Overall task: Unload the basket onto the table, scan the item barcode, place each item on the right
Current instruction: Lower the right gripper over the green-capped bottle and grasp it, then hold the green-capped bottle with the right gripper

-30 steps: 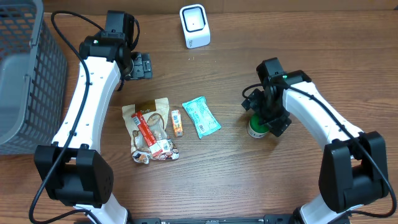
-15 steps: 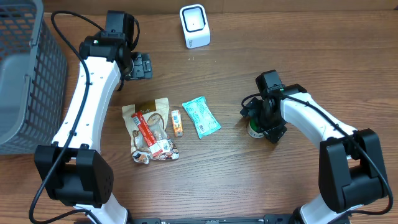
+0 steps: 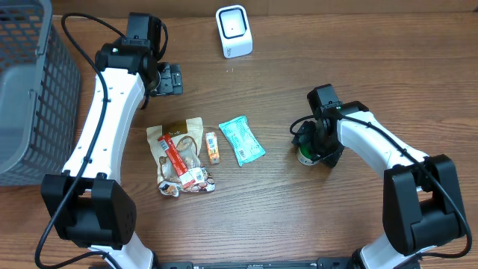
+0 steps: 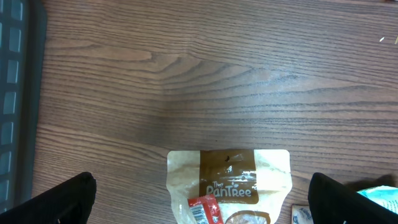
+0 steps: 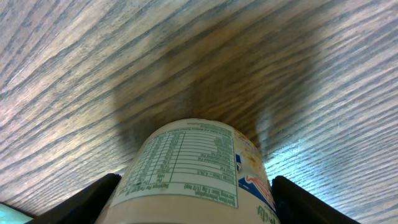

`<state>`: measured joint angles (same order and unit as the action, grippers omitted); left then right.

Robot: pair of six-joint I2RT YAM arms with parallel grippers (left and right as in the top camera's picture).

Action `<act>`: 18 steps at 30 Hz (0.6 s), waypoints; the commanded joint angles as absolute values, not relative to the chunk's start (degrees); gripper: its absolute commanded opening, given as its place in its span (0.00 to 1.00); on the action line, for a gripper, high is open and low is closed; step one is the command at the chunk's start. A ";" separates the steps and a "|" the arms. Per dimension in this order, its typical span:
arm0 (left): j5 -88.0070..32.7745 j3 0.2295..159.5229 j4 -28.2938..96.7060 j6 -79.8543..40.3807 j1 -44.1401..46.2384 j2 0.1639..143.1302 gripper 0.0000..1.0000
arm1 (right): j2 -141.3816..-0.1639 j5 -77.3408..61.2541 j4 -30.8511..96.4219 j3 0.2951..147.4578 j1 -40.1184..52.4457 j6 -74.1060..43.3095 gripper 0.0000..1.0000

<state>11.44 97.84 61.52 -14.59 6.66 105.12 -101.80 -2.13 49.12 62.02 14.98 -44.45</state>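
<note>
Over the last second the right pincer has lowered a little further over the small tub, and its jaws have narrowed. The tub now sits between the two fingers. Whether they press on it or only flank it I cannot tell. The left pincer has not shifted: it hangs released, jaws wide, over bare wood near the far left of the tabletop.

Nothing lies between the tub and the one white scanner, which stands well apart from it at the far edge. One grey mesh basket fills the left corner. A loose cluster lies at the middle: one tan pouch with a red wrapper on top, one small orange packet just beside it, and one teal sachet next to that. All are clear of the tub.

The single tub is on the right half of the tabletop, mostly hidden from above by the right arm, with a green and white edge showing. Up close its pale label carries a green-printed nutrition table and a blue and red mark to the right. No barcode shows.
</note>
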 commanded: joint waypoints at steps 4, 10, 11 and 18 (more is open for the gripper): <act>12.19 98.74 61.47 -14.79 6.76 104.25 1.00 | -101.80 -1.04 49.08 61.52 14.76 -42.76 0.84; 12.19 98.74 61.47 -14.79 6.76 104.25 1.00 | -101.80 -1.83 48.64 61.52 14.76 -42.81 1.00; 12.19 98.74 61.47 -14.79 6.76 104.25 1.00 | -101.80 -2.13 48.66 61.52 14.76 -42.78 1.00; 12.19 98.74 61.47 -14.79 6.76 104.25 1.00 | -101.73 -3.05 48.64 61.82 14.57 -42.78 0.77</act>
